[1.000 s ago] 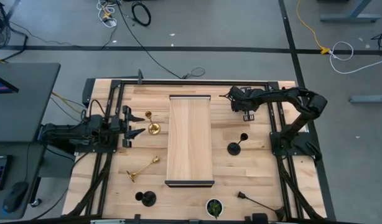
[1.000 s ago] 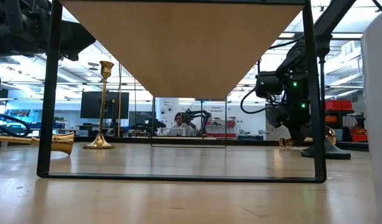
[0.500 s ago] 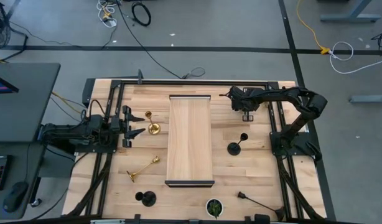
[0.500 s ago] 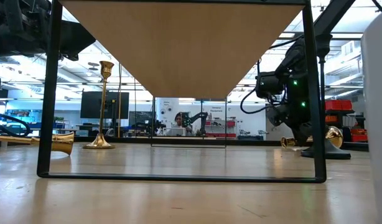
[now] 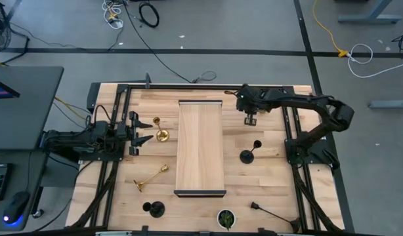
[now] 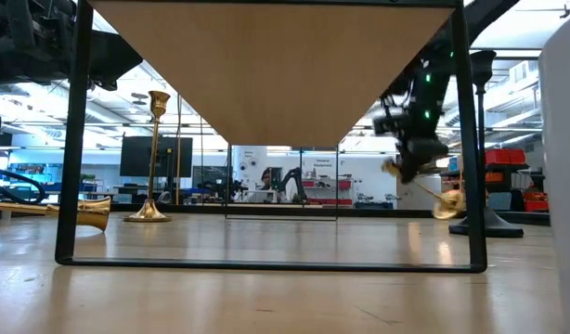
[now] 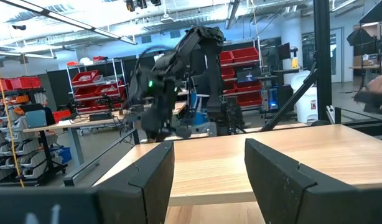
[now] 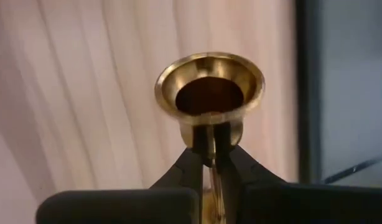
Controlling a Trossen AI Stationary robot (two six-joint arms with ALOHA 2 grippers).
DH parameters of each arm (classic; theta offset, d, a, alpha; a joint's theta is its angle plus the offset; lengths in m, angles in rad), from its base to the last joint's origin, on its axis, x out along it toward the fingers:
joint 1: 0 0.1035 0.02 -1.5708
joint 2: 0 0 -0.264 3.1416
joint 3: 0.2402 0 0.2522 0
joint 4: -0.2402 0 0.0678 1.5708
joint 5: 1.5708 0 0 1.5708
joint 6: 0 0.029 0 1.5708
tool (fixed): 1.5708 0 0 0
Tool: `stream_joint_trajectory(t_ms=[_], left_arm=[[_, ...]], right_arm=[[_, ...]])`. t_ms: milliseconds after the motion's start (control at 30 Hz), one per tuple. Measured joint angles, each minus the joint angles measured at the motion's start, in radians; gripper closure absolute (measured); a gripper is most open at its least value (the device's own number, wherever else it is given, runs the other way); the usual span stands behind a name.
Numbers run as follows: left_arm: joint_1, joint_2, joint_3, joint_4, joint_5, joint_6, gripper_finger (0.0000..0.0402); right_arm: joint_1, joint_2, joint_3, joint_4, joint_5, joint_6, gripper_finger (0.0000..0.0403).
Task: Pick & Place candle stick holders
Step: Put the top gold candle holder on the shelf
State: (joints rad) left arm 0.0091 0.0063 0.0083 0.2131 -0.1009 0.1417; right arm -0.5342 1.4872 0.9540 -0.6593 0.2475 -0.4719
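So the right claw [image 6: 408, 170] is clamped on the thin stem of a brass candle holder [image 6: 432, 193], holding it up off the worktop [image 5: 267, 167] near the far right corner of the long wooden board [image 5: 200, 147]; the holder is tipped over, long axis slanting down, and from the wrist camera its flared end opens back toward the lens. The left claw [image 5: 140, 132] sits by the left edge with its fingers apart, right next to a brass holder [image 5: 159, 128] standing upright. Another brass one [image 5: 151, 177] lies flat on its side, and a black one [image 5: 249, 152] stands right of the board.
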Motion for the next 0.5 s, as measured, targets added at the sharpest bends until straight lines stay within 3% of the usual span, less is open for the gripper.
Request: stream_joint_trajectory(t_ms=[500], left_arm=[[0.000, 0.000, 0.000, 0.000, -0.002, 0.000, 0.0204]], right_arm=[[0.137, -0.352, 0.033, 0.183, -0.004, 0.215, 0.0386]])
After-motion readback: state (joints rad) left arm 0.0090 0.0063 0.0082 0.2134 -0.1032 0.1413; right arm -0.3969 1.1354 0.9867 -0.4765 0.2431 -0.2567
